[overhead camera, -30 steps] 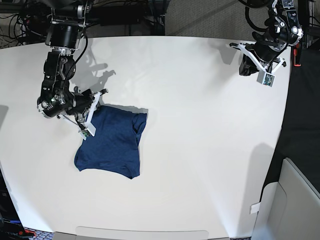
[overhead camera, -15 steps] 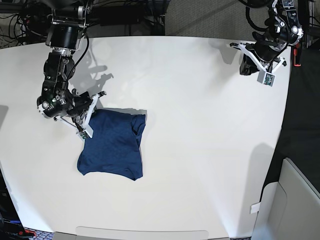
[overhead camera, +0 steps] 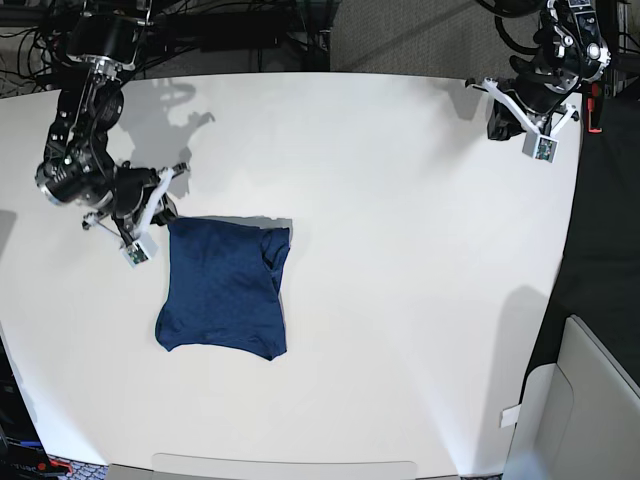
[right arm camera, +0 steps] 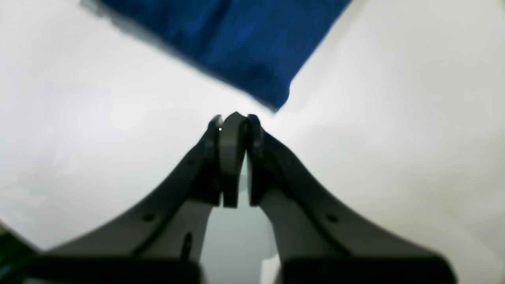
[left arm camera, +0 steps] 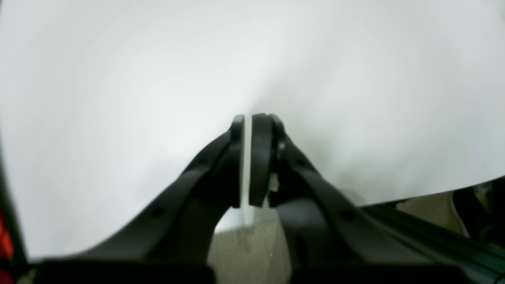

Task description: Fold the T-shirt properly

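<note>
T-shirt [overhead camera: 225,290] lies folded on the counter [overhead camera: 400,250]; both pincers, left [overhead camera: 527,125] and right [overhead camera: 150,205], are shut, empty, probably finished.

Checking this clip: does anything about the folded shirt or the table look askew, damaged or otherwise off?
Mostly tidy. The T-shirt lies folded into a compact block on the white table, but it sits slightly skewed, with a loose flap bunched along its right edge and an uneven bottom edge. No damage shows. Both arms are clear of the cloth.
</note>
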Motion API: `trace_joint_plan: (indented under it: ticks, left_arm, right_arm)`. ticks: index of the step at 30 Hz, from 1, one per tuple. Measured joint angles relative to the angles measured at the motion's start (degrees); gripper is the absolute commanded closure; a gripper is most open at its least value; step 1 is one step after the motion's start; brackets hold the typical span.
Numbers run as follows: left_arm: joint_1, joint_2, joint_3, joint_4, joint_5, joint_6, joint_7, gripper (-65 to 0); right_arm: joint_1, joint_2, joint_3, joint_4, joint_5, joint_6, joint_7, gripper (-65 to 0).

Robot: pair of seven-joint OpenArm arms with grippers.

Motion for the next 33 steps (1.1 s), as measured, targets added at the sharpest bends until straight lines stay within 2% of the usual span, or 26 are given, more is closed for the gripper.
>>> trace_joint_plan:
  ticks: [7, 10, 20, 25, 27, 29, 33]
  left_arm:
    - [3.98, 0.28, -3.76, 2.12, -0.24, -0.17, 0.15, -1.7]
    - [6.05, 0.24, -5.81, 2.89, -0.13, -0.22, 0.26, -1.7]
    - [13.64, 0.22, -11.72, 3.50, -0.15, -0.22, 0.00, 0.0]
    - [18.23, 0.61, -11.65, 3.50, -0.50, -0.20, -0.07, 0.0]
    - [18.91, 2.97, -11.76, 3.48, -0.09, -0.15, 0.04, 0.0]
    - [18.93, 5.27, -11.69, 3.10, -0.20, -0.24, 0.13, 0.0]
    - [20.65, 5.77, -11.43, 1.18, -0.48, -0.39, -0.09, 0.0]
  right_arm:
    - [-12.37, 1.92, 8.79, 10.08, 5.70, 0.17, -0.04, -2.4]
    - [-17.16, 1.66, 14.16, 10.40, 9.75, 0.13, -0.28, -2.4]
    - [-33.92, 1.79, 27.47, 10.43, 14.62, 0.20, -0.13, -2.4]
    - [-41.94, 1.27, 29.22, 10.36, 13.84, 0.17, 0.02, -2.4]
    - [-44.13, 1.16, 29.11, 10.03, 13.20, 0.20, 0.22, -2.4]
    - [-44.81, 0.74, 29.07, 8.33, 11.28, 0.17, 0.68, -2.4]
    - [-44.41, -1.46, 28.55, 1.42, 5.62, 0.02, 1.09, -2.4]
